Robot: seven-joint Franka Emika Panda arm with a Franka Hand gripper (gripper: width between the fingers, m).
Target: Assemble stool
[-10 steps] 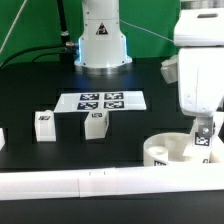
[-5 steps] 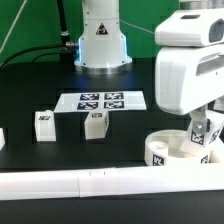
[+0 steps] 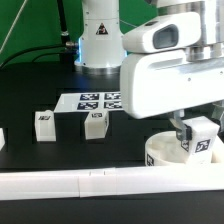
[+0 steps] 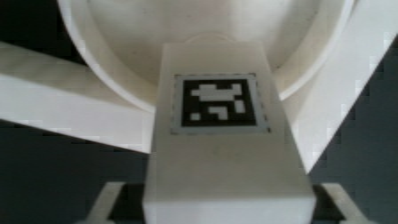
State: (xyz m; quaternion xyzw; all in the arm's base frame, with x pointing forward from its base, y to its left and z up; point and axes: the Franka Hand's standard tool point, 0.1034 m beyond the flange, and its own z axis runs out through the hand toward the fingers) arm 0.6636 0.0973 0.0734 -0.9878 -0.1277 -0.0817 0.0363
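White leg (image 3: 201, 138), now gripped

The marker board (image 3: 100, 101) lies on the table (image 3: 30, 90), directly before the robot base (image 3: 101, 45). The centre leg (image 3: 96, 124) stands just before the board's near edge. The left leg (image 3: 44, 123) stands apart from it, toward the exterior view's left. The long rail (image 3: 80, 182) runs across the front. The seat disc (image 3: 160, 152) sits behind it at the exterior view's right. The third leg (image 3: 200, 138), clamped in the gripper (image 4: 217, 200), hangs over the seat disc; contact cannot be determined.
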